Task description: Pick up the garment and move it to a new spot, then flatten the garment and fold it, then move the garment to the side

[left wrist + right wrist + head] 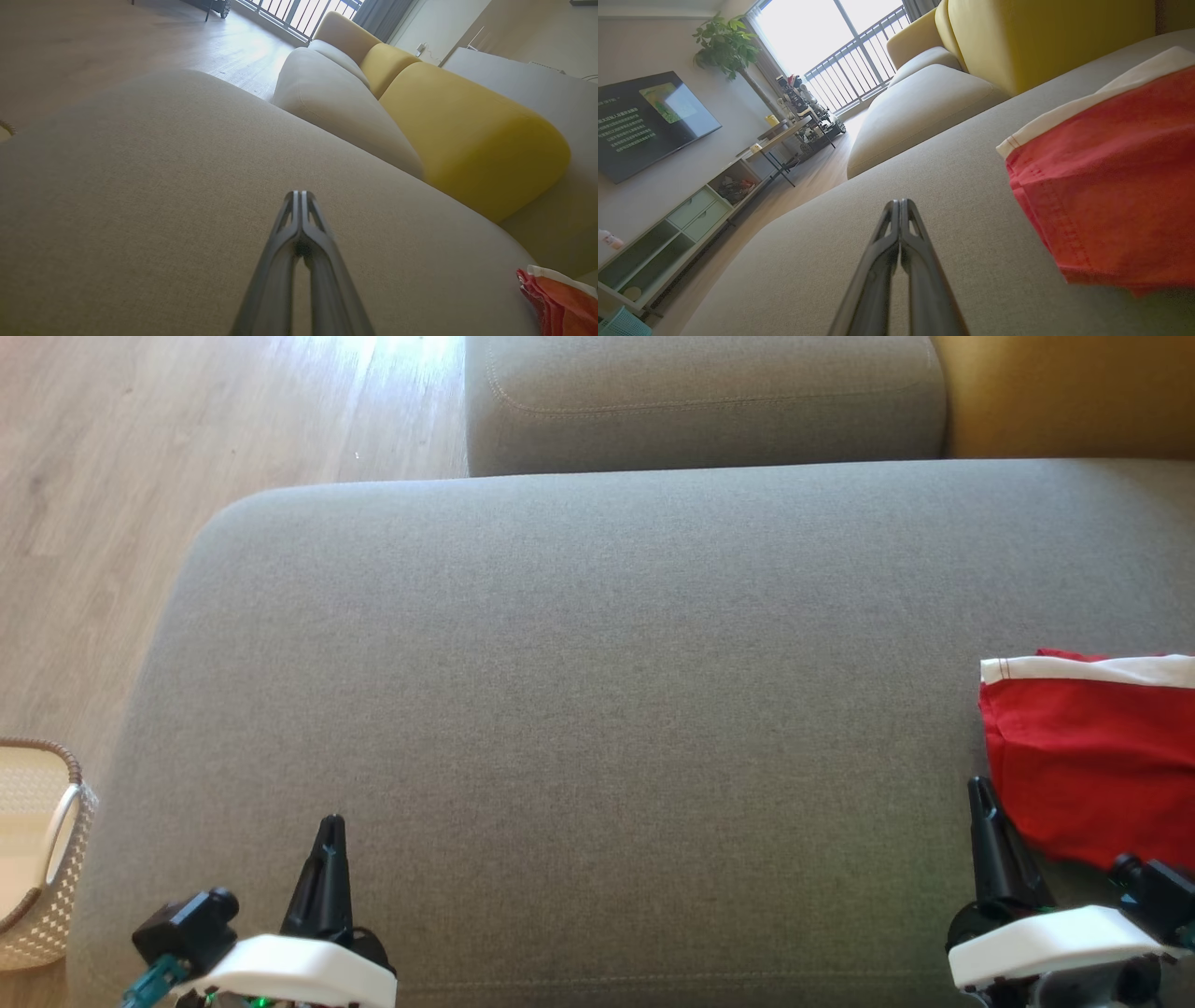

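A woven basket (42,859) with a pale handle stands on the wooden floor (140,448), off the left end of a wide grey sofa seat (597,663).

Over the seat's front edge, toward its left end, the left claw (330,823) points across the fabric. Its two dark fingers are pressed together and it holds nothing. The left wrist view shows the same closed tips (300,193) above bare grey cloth.

Toward the right end of the front edge is the right claw (980,789). It too is pressed together and holds nothing, as seen up close (899,201).

Just to the right of that claw lies the garment (1092,765). It is red cloth with a white band along its far edge and a stitched hem down its left side. It lies fairly flat on the seat's right part, nearer the front than the back, and runs past the picture's right edge.

Behind the seat are a second grey cushion (700,401) and a yellow cushion (1064,392).

In all there are one garment, two claws, one basket, two grey cushions, and one yellow cushion in the head view.
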Tool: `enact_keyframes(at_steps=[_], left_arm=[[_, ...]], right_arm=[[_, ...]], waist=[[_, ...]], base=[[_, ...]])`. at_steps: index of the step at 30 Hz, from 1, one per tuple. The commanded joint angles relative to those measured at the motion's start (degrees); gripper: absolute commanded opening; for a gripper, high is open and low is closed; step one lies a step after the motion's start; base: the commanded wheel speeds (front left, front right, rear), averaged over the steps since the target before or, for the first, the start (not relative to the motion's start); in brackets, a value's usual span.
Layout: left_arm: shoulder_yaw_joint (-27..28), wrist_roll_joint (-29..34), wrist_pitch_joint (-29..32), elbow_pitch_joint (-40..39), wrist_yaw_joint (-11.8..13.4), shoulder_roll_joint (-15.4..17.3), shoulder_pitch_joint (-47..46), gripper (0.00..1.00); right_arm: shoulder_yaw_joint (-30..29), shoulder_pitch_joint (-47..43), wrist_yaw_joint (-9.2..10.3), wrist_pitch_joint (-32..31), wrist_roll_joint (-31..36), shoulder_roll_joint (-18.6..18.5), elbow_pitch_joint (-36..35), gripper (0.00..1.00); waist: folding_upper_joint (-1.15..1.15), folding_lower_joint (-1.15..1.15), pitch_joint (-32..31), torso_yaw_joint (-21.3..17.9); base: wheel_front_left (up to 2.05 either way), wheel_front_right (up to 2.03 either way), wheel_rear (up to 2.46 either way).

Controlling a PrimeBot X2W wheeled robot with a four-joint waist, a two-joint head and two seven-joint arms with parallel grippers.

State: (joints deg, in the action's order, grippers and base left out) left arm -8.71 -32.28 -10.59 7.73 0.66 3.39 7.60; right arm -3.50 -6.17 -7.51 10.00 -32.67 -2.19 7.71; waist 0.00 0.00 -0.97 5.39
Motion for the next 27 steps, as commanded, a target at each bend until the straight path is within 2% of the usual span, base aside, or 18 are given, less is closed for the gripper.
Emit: enact_keyframes(at_steps=[1,27], left_arm=[[0.93,-1.65,0.25,-1.47,-0.46,0.81,-3.02,0.0],[3.6,-18.75,3.85,0.53,-2.58,1.37,-5.9,0.0]], right_arm=[[0.09,2.8,0.01,-0.44,-1.71,-1.04,-1.5,0.0],[-0.07,5.4,0.01,-4.3,-18.2,-1.45,0.63,0.0]], waist=[[0.0,0.0,0.02,-0.07],[0.0,0.0,0.32,-1.53]], base=[[0.0,0.0,0.0],[0.0,0.0,0.0]])
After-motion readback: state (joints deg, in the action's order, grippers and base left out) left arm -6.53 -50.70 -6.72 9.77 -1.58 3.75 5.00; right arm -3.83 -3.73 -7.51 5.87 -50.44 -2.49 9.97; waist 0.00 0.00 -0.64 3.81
